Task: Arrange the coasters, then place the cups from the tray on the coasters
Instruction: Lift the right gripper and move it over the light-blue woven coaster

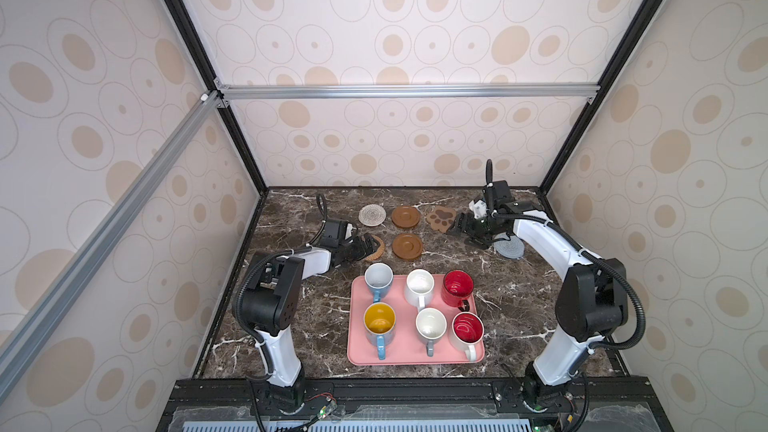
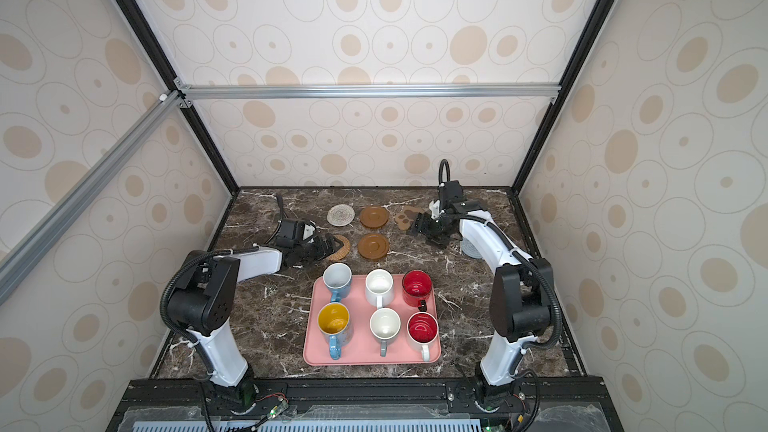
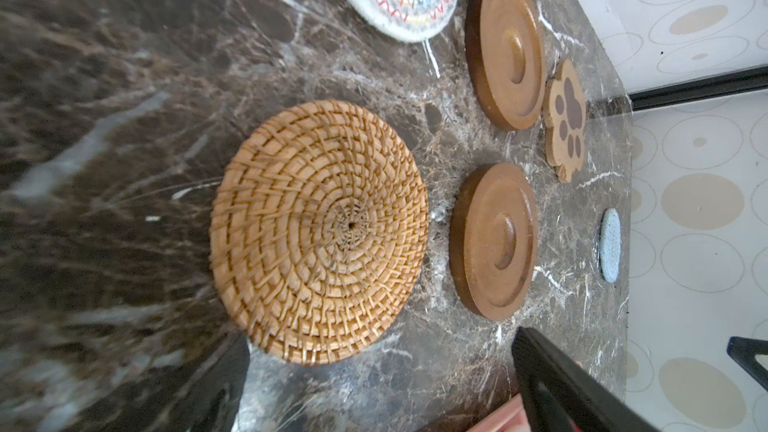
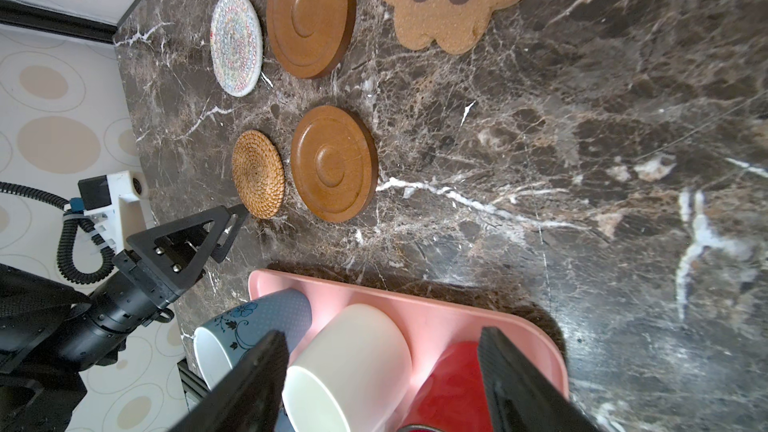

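You're working inside walls (image 1: 415, 14) papered with beige ovals, on a dark marble bench (image 1: 316, 326). One pink tray (image 1: 405, 357) lies near the front edge and carries all six cups (image 1: 419, 284) in two rows of three. Your left end effector (image 1: 368, 246) is spread and empty at the rattan coaster (image 3: 320, 230). Both top views half hide that mat, but the left wrist view shows it whole. Your right end effector (image 1: 457, 226), also spread and empty, is beside the paw coaster (image 1: 441, 218). Six coasters (image 1: 406, 216) lie toward the back edge, and the right arm (image 1: 540, 234) partly covers the blue one (image 1: 510, 248).
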Robot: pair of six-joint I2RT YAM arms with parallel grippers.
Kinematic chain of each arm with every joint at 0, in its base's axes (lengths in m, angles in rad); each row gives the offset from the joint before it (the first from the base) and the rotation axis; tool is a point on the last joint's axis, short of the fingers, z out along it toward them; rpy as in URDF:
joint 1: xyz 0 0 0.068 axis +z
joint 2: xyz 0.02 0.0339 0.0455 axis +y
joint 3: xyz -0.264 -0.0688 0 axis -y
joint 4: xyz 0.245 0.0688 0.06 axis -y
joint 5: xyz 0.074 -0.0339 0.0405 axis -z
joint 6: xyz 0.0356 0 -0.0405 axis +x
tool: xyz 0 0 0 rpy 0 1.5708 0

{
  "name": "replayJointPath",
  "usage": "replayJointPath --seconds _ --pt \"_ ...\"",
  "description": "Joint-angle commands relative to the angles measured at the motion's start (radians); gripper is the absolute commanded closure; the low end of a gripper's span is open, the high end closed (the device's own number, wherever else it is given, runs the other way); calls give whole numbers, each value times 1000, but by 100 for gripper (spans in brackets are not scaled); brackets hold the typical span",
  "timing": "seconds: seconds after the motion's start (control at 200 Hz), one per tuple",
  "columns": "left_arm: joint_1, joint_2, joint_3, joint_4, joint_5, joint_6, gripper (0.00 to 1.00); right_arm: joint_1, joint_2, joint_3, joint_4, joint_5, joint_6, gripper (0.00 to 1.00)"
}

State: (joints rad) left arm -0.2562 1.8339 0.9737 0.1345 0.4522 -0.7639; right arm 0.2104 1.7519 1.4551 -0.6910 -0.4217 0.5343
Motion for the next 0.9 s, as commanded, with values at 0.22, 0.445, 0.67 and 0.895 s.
replayJointPath --seconds 0.22,0.445,0.67,0.895 --pt "-11 24 36 -12 13 23 0 -13 -40 -22 5 8 9 24" --pt "-11 -61 10 -31 -25 35 0 -45 -46 -12 -9 30 0 24" --pt "-11 -188 -30 -89 -66 37 0 -85 -46 6 -47 84 -56 24" --pt "-11 -358 -80 -128 -140 25 0 -137 9 30 -95 125 -123 23"
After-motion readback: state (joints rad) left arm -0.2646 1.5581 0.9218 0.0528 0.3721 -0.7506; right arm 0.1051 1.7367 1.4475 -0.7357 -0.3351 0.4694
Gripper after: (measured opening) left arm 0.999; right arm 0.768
